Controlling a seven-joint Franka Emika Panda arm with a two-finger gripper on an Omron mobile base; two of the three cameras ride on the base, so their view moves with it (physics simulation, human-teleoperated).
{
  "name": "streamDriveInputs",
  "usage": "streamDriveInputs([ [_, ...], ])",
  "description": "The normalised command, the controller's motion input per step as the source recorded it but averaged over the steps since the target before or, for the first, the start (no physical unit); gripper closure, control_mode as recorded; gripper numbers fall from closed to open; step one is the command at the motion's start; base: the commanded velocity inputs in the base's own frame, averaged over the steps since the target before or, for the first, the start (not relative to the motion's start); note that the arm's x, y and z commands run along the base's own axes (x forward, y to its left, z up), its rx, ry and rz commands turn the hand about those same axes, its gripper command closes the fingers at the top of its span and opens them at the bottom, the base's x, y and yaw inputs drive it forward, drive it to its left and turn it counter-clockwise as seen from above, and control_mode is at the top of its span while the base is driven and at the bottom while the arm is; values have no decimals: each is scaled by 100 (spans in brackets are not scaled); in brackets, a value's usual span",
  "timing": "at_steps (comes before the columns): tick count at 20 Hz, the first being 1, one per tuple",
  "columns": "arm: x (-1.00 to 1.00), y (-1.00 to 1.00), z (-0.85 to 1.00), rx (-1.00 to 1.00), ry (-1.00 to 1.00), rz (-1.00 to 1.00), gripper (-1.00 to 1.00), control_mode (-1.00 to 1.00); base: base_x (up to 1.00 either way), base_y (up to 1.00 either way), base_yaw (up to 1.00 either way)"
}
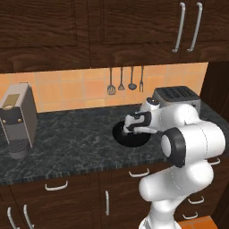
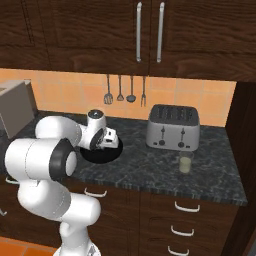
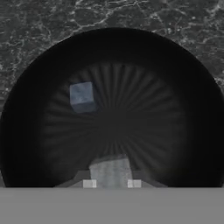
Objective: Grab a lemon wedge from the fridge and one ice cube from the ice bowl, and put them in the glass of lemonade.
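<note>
Gripper closed on an ice cube inside the black ice bowl.

A tiny pale bluish-grey ice cube (image 3: 110, 171) sits between the two pale grey fingertips of the gripper (image 3: 111, 183), whose jaws are drawn in against its sides; a second pale cube (image 3: 82, 96) lies apart from it on the ribbed floor of the wide, shallow, glossy black ice bowl (image 3: 183, 83). The bowl (image 2: 112, 152) rests on the dark speckled stone counter (image 1: 67, 143), with the white arm's hand reaching down into it. To the robot's right stands the silver four-slot toaster (image 2: 173, 127), and in front of that, near the counter edge, the small clear glass of pale yellow-green lemonade (image 2: 185, 163), well apart from the bowl. A grey box-shaped coffee machine (image 1: 18, 118) stands at the counter's far left.
</note>
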Motion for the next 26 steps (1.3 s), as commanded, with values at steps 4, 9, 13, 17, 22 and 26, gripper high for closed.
streamDriveInputs([
  [4,0,-65,83,-2,-1,-2,100,-100,0,0,0],
  [9,-9,-72,68,-11,10,-14,100,-100,0,0,0],
  [13,-8,-81,27,-6,11,-25,100,-100,0,0,0],
  [17,-2,-96,0,9,3,-28,100,-100,0,0,0],
  [22,-23,-100,26,5,-4,-31,100,-100,0,0,0],
  [26,-30,-100,24,3,-6,-33,100,-100,0,0,0],
])
